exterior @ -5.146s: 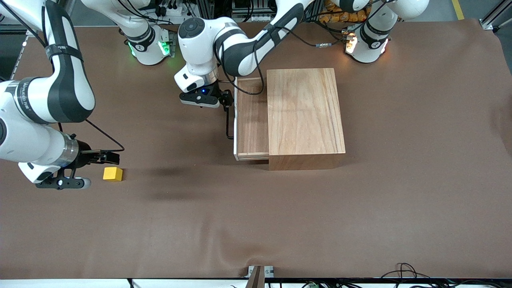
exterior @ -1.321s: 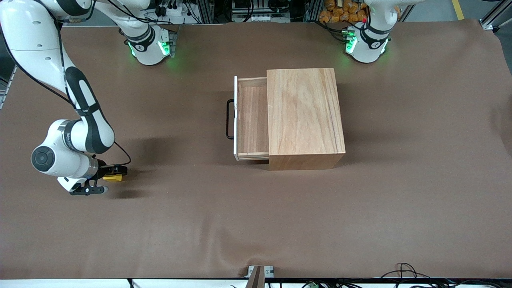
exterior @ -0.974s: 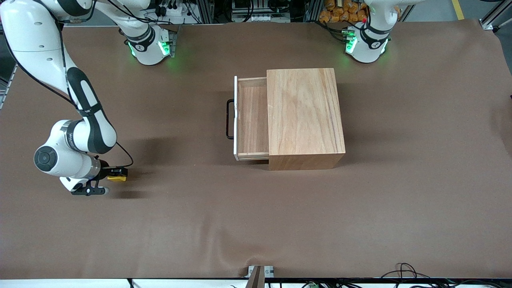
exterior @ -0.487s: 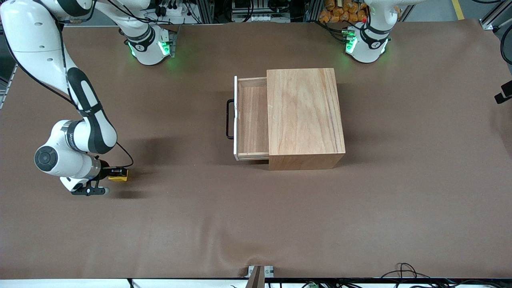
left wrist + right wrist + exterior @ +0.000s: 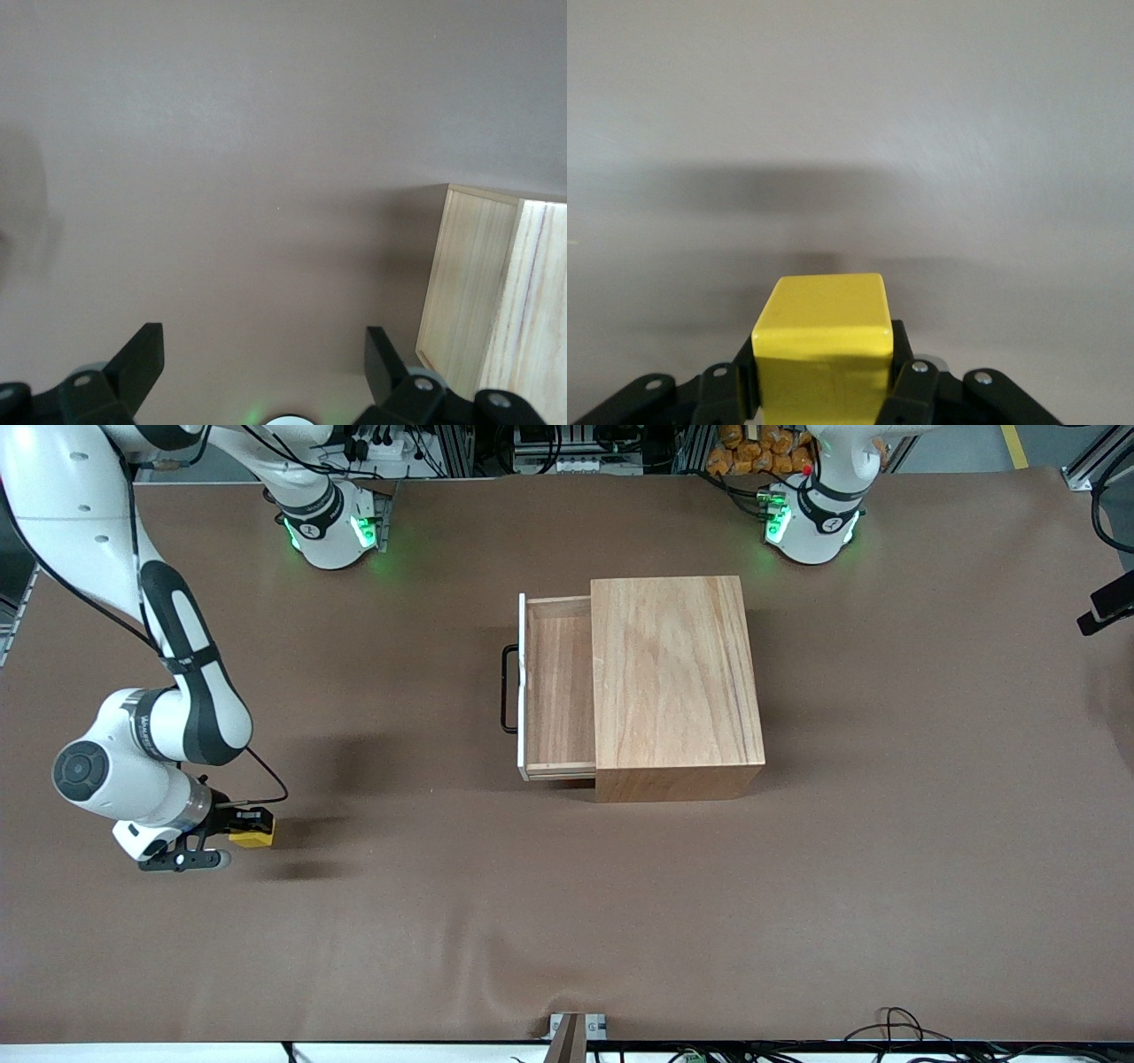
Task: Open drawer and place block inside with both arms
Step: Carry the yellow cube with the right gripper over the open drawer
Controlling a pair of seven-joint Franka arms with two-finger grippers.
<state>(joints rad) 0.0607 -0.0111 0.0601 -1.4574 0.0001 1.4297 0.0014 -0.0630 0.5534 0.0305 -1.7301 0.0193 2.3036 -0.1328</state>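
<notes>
The right wrist view shows what the front view only hints at: the yellow block (image 5: 822,341) sits squarely between the two black fingers (image 5: 908,381) of the right gripper (image 5: 822,390), which pinch it from both sides, its top face and one vertical face showing. A dark shadow lies on the brown table cover (image 5: 850,106) ahead of the block. In the front view the same block (image 5: 252,833) is a small patch of yellow at the tip of the right gripper (image 5: 237,828), largely covered from above by the black fingers, toward the right arm's end of the table and well apart from the wooden box (image 5: 675,682); whether it touches the brown table cover (image 5: 567,912) cannot be told.

The left wrist view shows the left gripper (image 5: 264,372) with its fingers (image 5: 142,359) spread wide and nothing between them, over bare cover with a corner of the wooden box (image 5: 496,301) to one side. In the front view only a dark part of the left gripper (image 5: 1106,609) shows at the picture's edge, toward the left arm's end of the table and away from the box.

Only the front view shows the drawer (image 5: 558,691): it is pulled out of the box toward the right arm's end, its light-wood tray open to view with nothing in it, its white front edge and black loop handle (image 5: 508,689) facing that end.
</notes>
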